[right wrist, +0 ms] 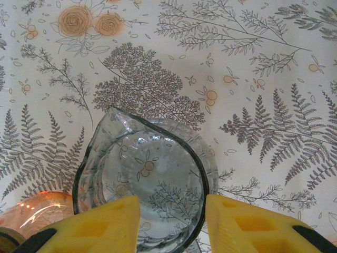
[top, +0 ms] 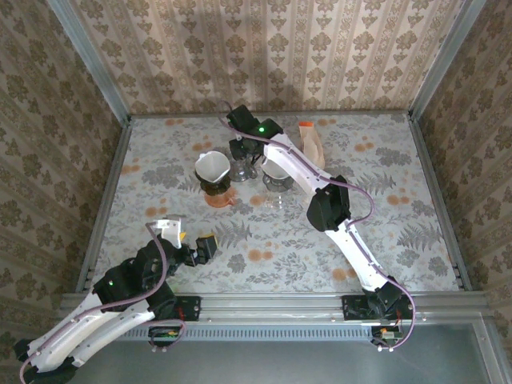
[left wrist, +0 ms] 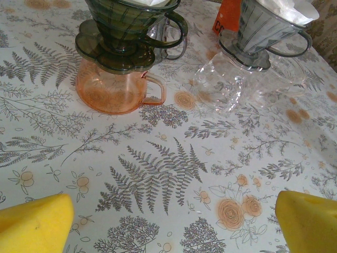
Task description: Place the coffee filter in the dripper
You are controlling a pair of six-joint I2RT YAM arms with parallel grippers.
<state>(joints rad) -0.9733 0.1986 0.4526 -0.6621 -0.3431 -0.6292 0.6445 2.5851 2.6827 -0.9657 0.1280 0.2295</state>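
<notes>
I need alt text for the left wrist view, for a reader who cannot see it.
A dark dripper on an orange glass server, left, and a second dripper on a clear glass server, right, each hold a white paper filter; both stand on a fern-patterned tablecloth. Two yellow fingers, wide apart and empty, sit in the bottom corners.

Lab booth: wallpaper panels (top: pixel 272 56), aluminium frame (top: pixel 90 58)

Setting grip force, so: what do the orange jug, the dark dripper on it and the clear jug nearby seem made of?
Orange jug: glossy, translucent tinted glass or plastic; light glows through its wall.
Dark dripper: smoky see-through plastic, probably, with a glossy rim and handle.
Clear jug: colourless, see-through, with bright glints; glass or plastic, unclear.
</notes>
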